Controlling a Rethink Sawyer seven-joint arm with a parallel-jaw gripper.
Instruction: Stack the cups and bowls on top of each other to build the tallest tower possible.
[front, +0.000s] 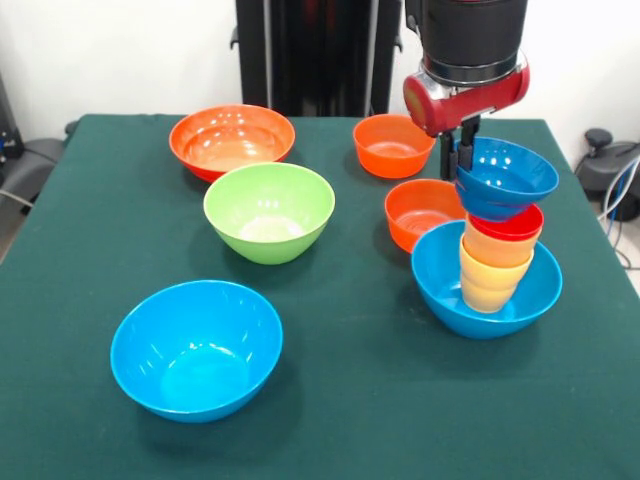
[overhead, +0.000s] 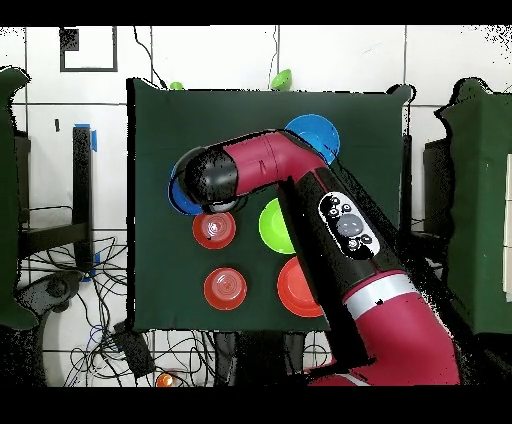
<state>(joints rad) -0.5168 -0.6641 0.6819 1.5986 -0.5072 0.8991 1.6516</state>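
Note:
The tower stands at the right in the front view. Its base is a large light-blue bowl (front: 440, 285). In it sit nested yellow-orange cups (front: 490, 280), then an orange piece, then a red cup (front: 520, 224). A small dark-blue bowl (front: 510, 178) sits on top, slightly tilted. My gripper (front: 458, 150) comes down at that bowl's left rim and is shut on it, one finger outside and one inside. In the overhead view the arm's head (overhead: 210, 180) hides the tower; only the base bowl's edge (overhead: 178, 197) shows.
A large orange bowl (front: 232, 140) (overhead: 292, 290), a green bowl (front: 269, 210) (overhead: 268, 225) and a second light-blue bowl (front: 196, 347) (overhead: 318, 135) stand apart on the green table. Two small orange bowls (front: 393, 145) (front: 418, 212) sit just left of the tower.

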